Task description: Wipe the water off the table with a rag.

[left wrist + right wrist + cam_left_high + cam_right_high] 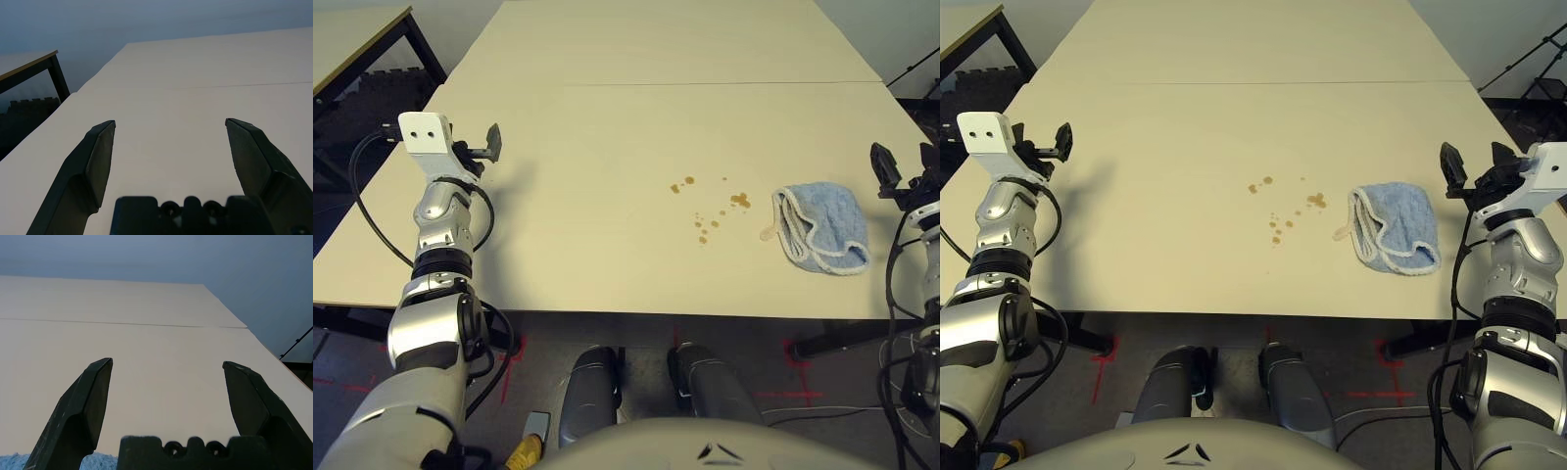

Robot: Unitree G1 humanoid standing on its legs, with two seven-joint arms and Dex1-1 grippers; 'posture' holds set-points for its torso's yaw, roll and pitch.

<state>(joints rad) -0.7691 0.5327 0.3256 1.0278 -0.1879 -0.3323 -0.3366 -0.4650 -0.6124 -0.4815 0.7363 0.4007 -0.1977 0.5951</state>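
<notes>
The light blue rag (pixel 822 227) lies bunched on the right part of the pale table (pixel 607 127). The water (pixel 710 206) is several small amber spots just left of the rag. My right gripper (pixel 1474 166) hovers open over the table's right edge, a short way right of the rag and apart from it. Its wrist view shows the open gripper (pixel 168 364) over bare tabletop, with a bit of the rag (pixel 10 462) at the picture's edge. At the table's left side my left gripper (pixel 489 142) is open and holds nothing, far from the spots; its wrist view shows the same open gripper (pixel 168 125).
A thin seam (pixel 705 84) crosses the table behind the spots. A second table (pixel 352 39) with dark legs stands beyond the left edge. A black stand leg (pixel 915 69) shows at the far right. Cables hang beside both arms.
</notes>
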